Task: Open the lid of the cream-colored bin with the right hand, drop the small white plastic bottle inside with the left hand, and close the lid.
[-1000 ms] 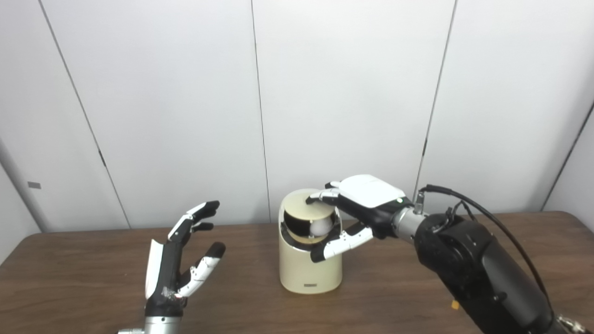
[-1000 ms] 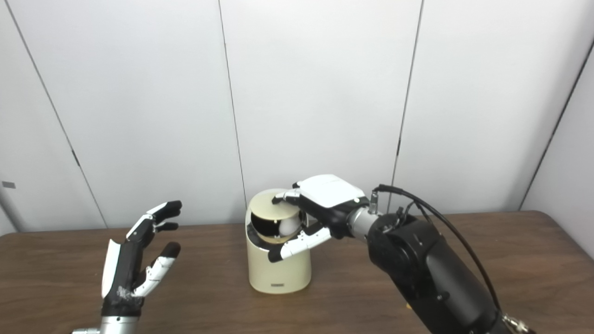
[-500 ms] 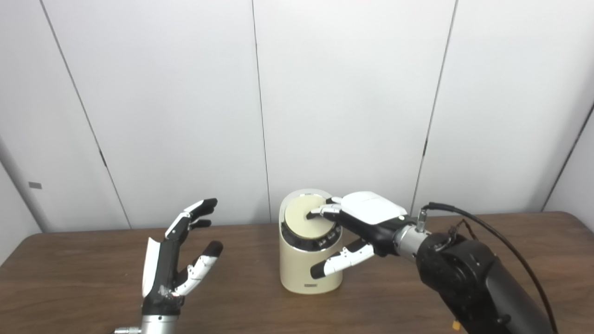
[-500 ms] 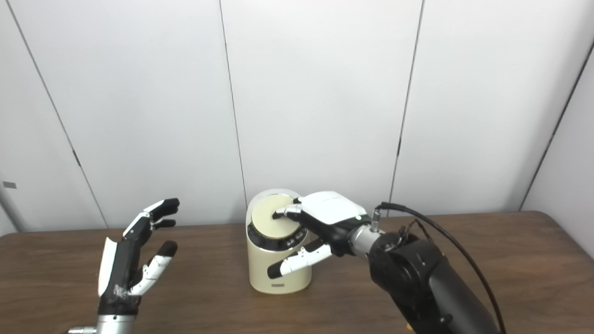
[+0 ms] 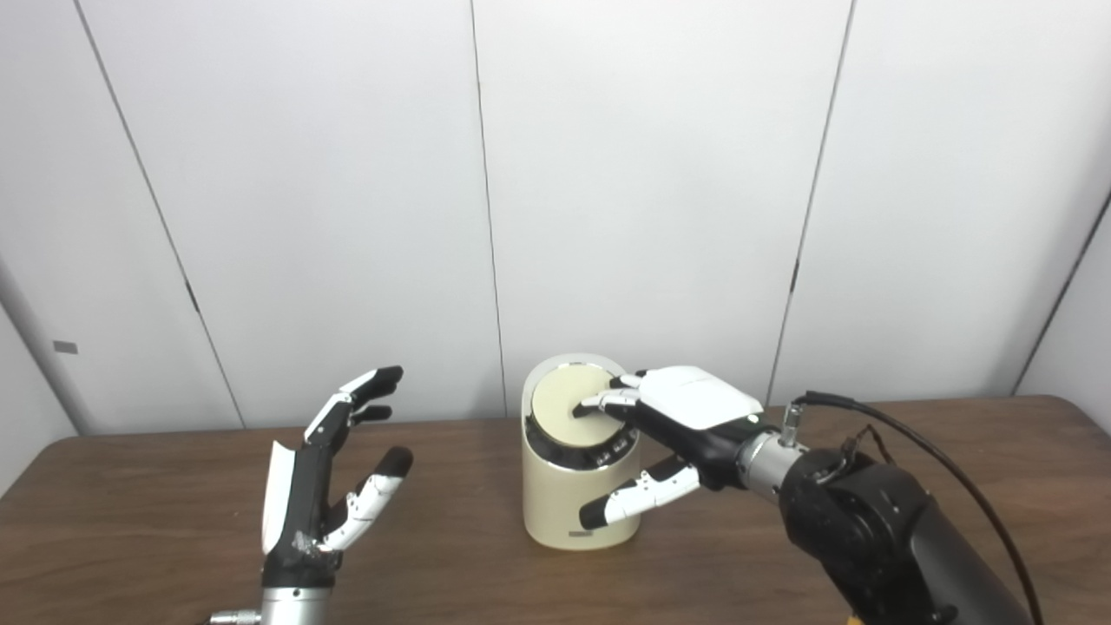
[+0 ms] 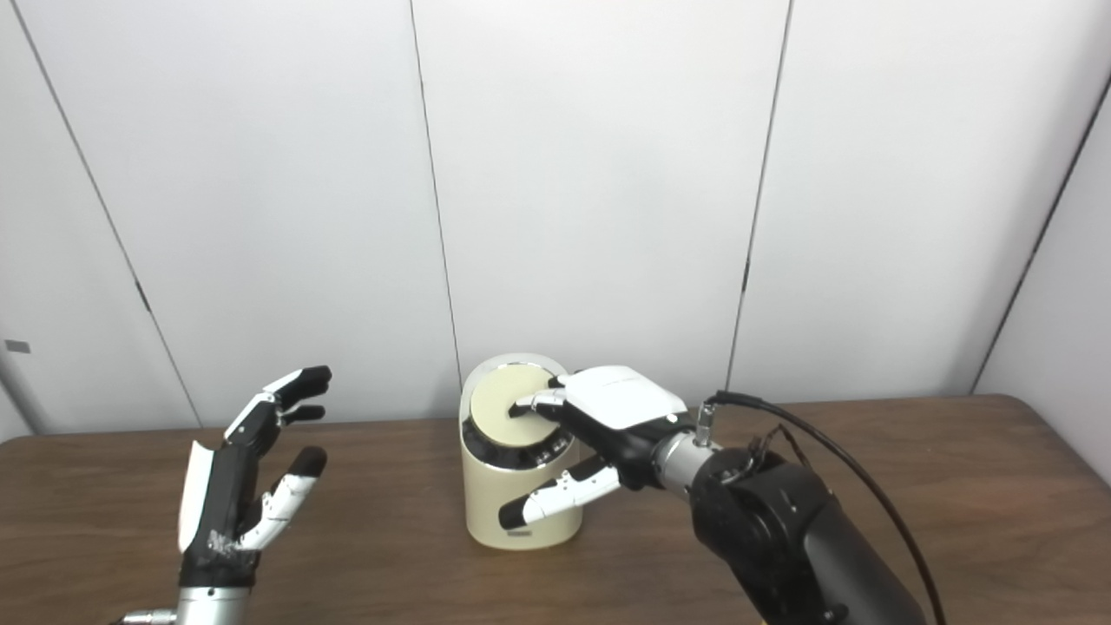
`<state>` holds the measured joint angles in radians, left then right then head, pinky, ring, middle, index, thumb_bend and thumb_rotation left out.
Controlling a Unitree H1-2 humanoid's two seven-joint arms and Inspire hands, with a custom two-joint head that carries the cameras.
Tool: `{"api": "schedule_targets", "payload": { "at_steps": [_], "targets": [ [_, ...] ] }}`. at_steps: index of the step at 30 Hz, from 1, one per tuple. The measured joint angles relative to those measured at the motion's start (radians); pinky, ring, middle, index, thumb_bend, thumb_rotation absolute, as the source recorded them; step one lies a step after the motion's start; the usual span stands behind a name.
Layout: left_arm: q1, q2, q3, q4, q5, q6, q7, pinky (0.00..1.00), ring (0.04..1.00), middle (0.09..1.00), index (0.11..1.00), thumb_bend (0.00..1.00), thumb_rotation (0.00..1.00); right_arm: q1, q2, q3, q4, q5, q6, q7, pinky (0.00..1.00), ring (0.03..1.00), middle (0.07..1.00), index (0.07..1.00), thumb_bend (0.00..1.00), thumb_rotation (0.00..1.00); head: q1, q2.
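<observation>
Since a second ago the round lid (image 5: 568, 404) of the cream-colored cylindrical bin (image 5: 580, 508) has swung from tipped open to flat and closed, and the small white plastic bottle seen through the opening then is now hidden inside the bin.

From the left eye view, the bin stands upright on the dark brown wooden worktop (image 5: 147, 529). The right hand (image 5: 673, 430) sits just right of the bin, its fingertips (image 5: 593, 406) resting on the closed lid and its thumb stretched across the bin's front wall, holding nothing. The left hand (image 5: 325, 486) stands well left of the bin, palm turned toward it, fingers partly curled and empty.

From the right eye view, the same bin (image 6: 512, 503) has its lid (image 6: 506, 405) shut under the right hand (image 6: 603, 425). The left hand (image 6: 243, 486) is raised above the worktop (image 6: 955, 486), half open, well apart from the bin.
</observation>
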<state>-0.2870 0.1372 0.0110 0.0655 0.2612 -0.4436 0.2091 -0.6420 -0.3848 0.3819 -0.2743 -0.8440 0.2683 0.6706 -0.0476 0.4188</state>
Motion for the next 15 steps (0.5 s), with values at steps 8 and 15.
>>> {"api": "schedule_targets", "payload": {
  "at_steps": [8, 15],
  "targets": [
    [0.000, -0.003, 0.001, -0.001, 0.000, 0.004, -0.013, 0.70, 0.789, 0.800, 0.785, 0.76, 0.79, 0.016, -0.002, 0.036, -0.030, -0.073, -0.001, 0.000, 1.00, 0.959, 0.874, 0.852, 1.00, 0.88, 0.000, -0.003],
    [0.000, -0.007, 0.006, -0.003, 0.004, 0.005, -0.016, 0.69, 0.788, 0.800, 0.785, 0.76, 0.80, 0.024, -0.001, 0.050, -0.031, -0.109, -0.013, -0.009, 0.98, 0.946, 0.871, 0.839, 1.00, 0.85, 0.002, -0.002]
  ]
}}
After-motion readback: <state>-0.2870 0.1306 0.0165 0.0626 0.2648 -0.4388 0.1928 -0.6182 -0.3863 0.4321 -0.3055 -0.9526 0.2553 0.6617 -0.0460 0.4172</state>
